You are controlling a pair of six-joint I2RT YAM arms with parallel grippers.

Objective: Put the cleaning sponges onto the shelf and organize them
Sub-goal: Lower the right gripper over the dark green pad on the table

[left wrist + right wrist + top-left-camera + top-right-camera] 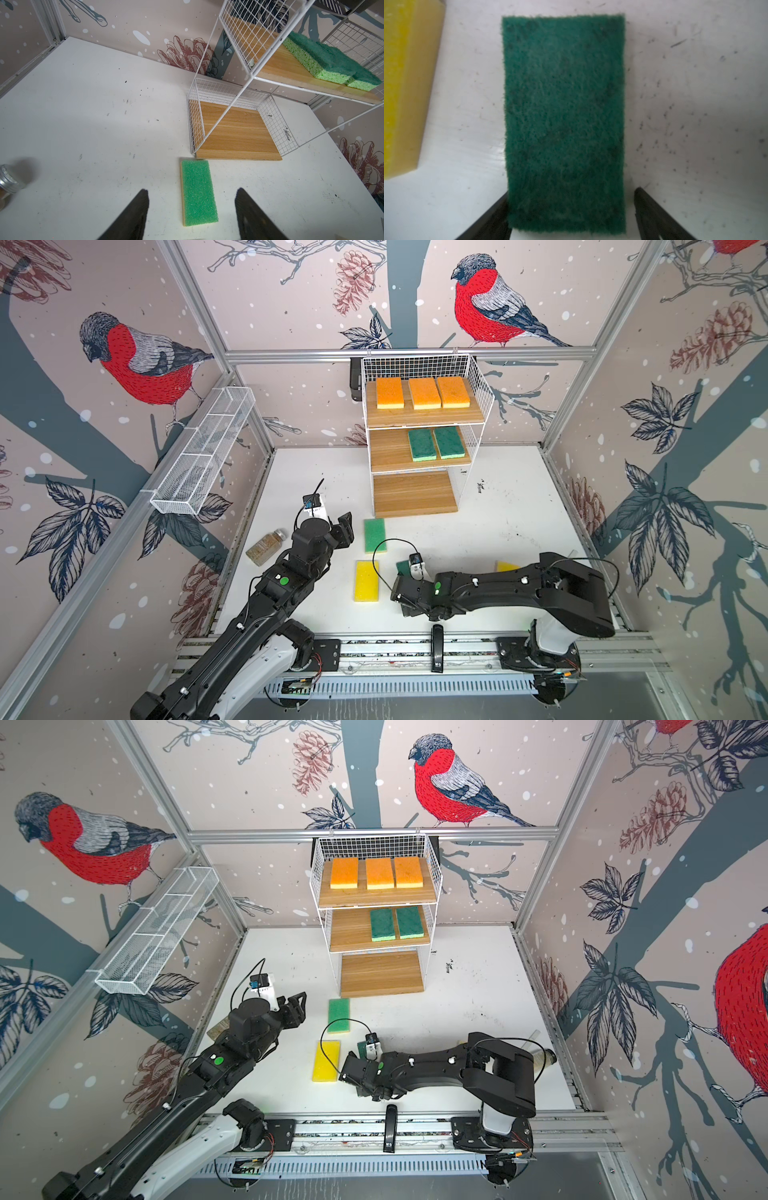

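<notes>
White tabletop (695, 83), dark green sponge (564, 120) lengthwise between spread right pincer (572, 191), left pincer (192, 189) spread

shelf (234, 133): matt wood-grain boards, white coated wire grid. dark green sponge (564, 116): fuzzy rough scouring fibre. light green sponge (375, 535), 7 o'clock of shelf in both top views: coarse open-pored foam. yellow sponge (402, 83): smooth-looking side. table (93, 104): white, smooth, scuffed. jar lid (10, 178): ribbed metal.

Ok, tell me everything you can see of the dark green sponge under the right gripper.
The dark green sponge is a flat rectangle lying scouring face up, fuzzy and fibrous, on the white table. The right gripper has its fingers open astride one short end. A yellow sponge lies beside it, apart.
</notes>
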